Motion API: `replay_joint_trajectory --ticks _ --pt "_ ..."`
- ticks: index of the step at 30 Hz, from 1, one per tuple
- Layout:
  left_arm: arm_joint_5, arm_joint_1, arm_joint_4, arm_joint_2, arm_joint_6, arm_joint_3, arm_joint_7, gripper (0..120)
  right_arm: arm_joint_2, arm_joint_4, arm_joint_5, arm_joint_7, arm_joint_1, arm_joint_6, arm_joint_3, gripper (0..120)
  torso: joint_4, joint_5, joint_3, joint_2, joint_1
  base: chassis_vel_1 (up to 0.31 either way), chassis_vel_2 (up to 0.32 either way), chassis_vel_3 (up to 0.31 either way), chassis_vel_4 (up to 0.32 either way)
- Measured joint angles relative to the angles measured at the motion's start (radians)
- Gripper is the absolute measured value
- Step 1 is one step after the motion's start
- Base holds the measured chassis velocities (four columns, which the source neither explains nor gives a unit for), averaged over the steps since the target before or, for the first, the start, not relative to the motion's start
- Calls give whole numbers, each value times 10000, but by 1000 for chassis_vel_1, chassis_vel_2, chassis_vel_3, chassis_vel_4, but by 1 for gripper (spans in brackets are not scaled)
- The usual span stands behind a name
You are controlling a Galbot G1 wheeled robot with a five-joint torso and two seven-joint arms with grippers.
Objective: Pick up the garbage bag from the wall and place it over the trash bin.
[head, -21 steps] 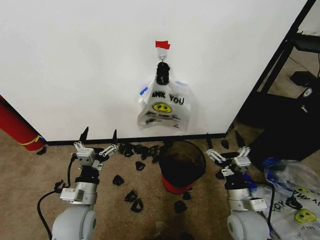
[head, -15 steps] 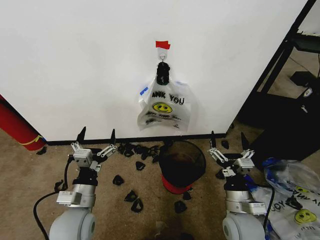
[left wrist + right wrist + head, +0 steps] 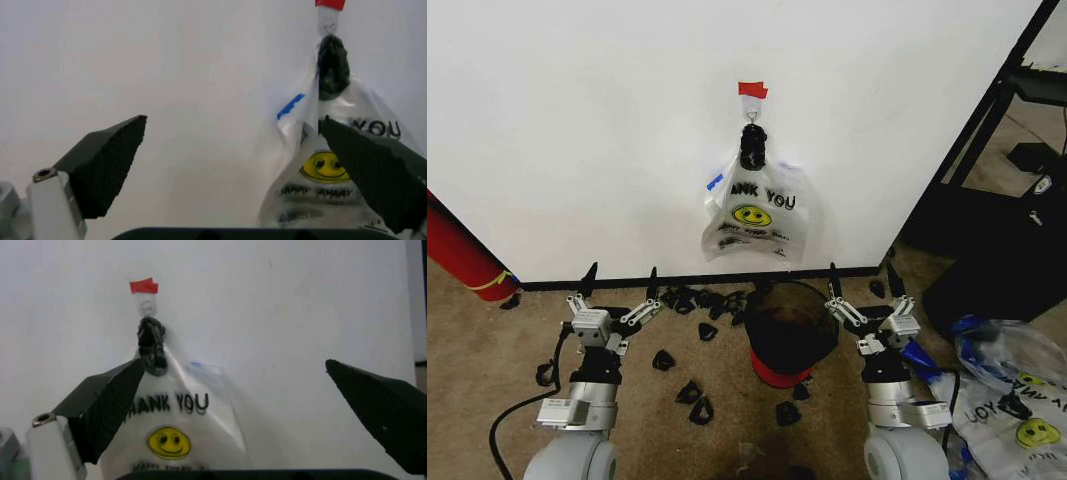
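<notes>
White wall (image 3: 577, 120) backs a tan carpet strewn with black clips (image 3: 689, 393). Both hands wait low, spread wide and holding nothing: the left hand (image 3: 616, 283) left of the trash bin (image 3: 791, 330), the right hand (image 3: 863, 282) just beside its rim. The garbage bag (image 3: 755, 212) hangs long axis vertical from the taped hook (image 3: 751, 95), above and between them, seemingly slightly nearer the right hand.

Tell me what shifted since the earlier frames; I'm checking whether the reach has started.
The right gripper slid leftward, closer to the trash bin; the left gripper shifted only slightly. Both are open and hold nothing. The garbage bag hangs on the wall unchanged.
</notes>
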Motion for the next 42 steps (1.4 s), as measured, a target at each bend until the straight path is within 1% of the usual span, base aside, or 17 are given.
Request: replay_joint_trajectory --ticks 1,4,5,7,8,10,14,16,18,22,23,26,28,33,37,39,42 --pt "0 0 0 0 0 0 0 100 0 0 0 0 0 0 0 100 0 0 0 0 0 0 0 0 0" --pt "19 55 -44 35 -81 78 -6 100 -186 -288 1243 10 509 -319 -421 100 5 1 0 0 0 0 0 0 0" --pt "38 33 -42 111 -92 122 2 100 -222 -426 1909 -82 739 -338 -620 100 -3 0 0 0 0 0 0 0 0" --pt "87 118 -35 214 -143 122 20 100 -257 -790 3632 -490 1396 -445 -1287 100 1 3 0 0 0 0 0 0 0" --pt "87 118 -35 214 -143 122 20 100 -257 -790 3632 -490 1396 -445 -1287 100 1 3 0 0 0 0 0 0 0" --pt "132 243 -32 245 -175 107 28 100 -217 -1256 4968 -780 2244 -658 -1886 100 5 0 1 0 0 0 0 0 0" --pt "343 448 -41 198 -269 86 46 100 -52 -2840 6930 -1485 4078 -844 -2641 100 2 0 1 0 0 0 0 0 0" --pt "368 468 -42 187 -279 81 49 100 -20 -3067 7167 -1579 4303 -845 -2713 100 2 -1 1 0 0 0 0 0 0" --pt "471 534 -38 143 -304 49 63 100 191 -4057 8190 -1963 5237 -847 -3043 100 3 0 2 -1 1 0 0 0 0" --pt "563 580 28 77 -315 -7 72 100 701 -5528 9531 -2561 6687 -884 -3272 100 3 -1 1 -1 1 0 0 0 0" --pt "563 580 28 77 -315 -7 72 100 701 -5528 9531 -2561 6687 -884 -3272 100 3 -1 1 -1 1 0 0 0 0" --pt "590 582 95 44 -316 -51 103 100 1328 -6933 10078 -3184 7871 -934 -3204 100 3 -2 1 0 1 0 0 0 0" --pt "617 583 178 29 -328 -61 127 100 1501 -7603 10116 -3517 8277 -950 -3036 100 8 -1 2 -1 1 0 0 0 0" --pt "628 549 340 36 -373 -85 140 100 1530 -8431 9953 -3783 8859 -982 -2609 100 -2 0 2 -1 1 0 0 0 0" --pt "626 511 441 51 -397 -81 162 100 1530 -8757 9857 -3879 9051 -1011 -2389 100 2 1 1 -1 1 0 0 0 0" --pt "630 483 522 52 -414 -49 177 100 1525 -8893 9791 -3951 9119 -1029 -2262 98 1 1 1 -1 1 0 0 0 0" --pt "652 445 621 51 -440 -3 193 100 1520 -8951 9674 -4022 9148 -1050 -2228 91 -1 1 1 -1 1 0 0 0 0"
